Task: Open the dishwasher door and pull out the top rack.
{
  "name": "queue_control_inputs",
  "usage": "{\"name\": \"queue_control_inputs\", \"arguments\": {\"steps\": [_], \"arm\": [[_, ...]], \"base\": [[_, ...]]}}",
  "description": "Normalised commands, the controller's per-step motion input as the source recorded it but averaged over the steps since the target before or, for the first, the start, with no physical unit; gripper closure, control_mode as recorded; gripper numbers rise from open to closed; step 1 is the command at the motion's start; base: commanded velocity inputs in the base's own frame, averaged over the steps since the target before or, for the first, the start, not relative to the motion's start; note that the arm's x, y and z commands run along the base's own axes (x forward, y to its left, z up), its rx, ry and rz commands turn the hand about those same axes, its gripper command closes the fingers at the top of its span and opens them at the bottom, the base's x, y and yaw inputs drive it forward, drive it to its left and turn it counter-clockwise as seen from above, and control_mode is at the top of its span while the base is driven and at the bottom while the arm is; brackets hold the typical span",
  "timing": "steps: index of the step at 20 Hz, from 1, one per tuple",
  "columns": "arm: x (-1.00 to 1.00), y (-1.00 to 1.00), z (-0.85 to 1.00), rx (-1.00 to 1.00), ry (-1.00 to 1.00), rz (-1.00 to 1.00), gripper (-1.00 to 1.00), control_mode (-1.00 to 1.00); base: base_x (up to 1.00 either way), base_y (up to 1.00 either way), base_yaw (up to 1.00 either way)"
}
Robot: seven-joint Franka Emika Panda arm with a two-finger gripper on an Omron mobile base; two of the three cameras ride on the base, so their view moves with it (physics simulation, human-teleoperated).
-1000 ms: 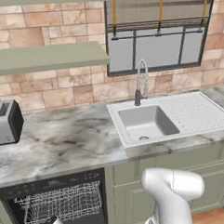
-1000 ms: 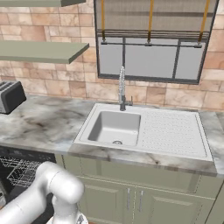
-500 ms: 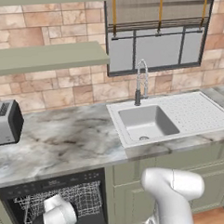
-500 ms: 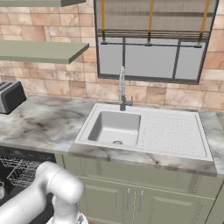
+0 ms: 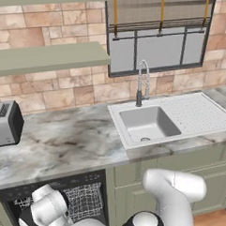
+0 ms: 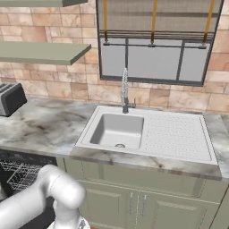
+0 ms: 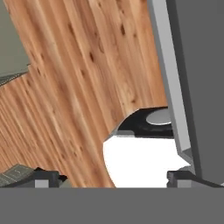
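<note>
The top rack (image 5: pixel 86 203) sits inside the open dishwasher cavity under the left end of the marble counter (image 5: pixel 65 145), below the toaster (image 5: pixel 5 123). It looks like a light, stiff wire basket that should roll out easily. I judge its front rim the best place to hook or pinch, since the thin wires are slippery. The arm's wrist covers the rack's left part, and the front rim is hard to make out. The gripper (image 7: pixel 111 178) has its tips spread wide, pinching nothing. At the right of the hand view, the dark panel with a pale edge is probably the dishwasher door (image 7: pixel 199 83); its handle is hidden.
</note>
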Motion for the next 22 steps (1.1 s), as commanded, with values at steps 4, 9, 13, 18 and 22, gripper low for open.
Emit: {"name": "queue_control_inputs", "arguments": {"steps": [4, 9, 13, 18, 22], "arm": [[0.34, 0.0, 0.24, -0.14, -0.01, -0.04, -1.0, -1.0], [0.33, -0.19, 0.49, -0.03, 0.01, -0.06, -1.0, -1.0], [0.3, -0.23, 0.33, 0.0, 0.0, -0.11, -1.0, -1.0], [0.36, -0.32, 0.0, 0.0, 0.0, -0.03, -1.0, -1.0], [0.22, -0.32, 0.01, -0.01, -0.06, -0.05, -1.0, -1.0]], "base": [[0.0, 0.0, 0.0], [0.0, 0.0, 0.0], [0.0, 0.0, 0.0], [0.0, 0.0, 0.0], [0.0, 0.0, 0.0]]}}
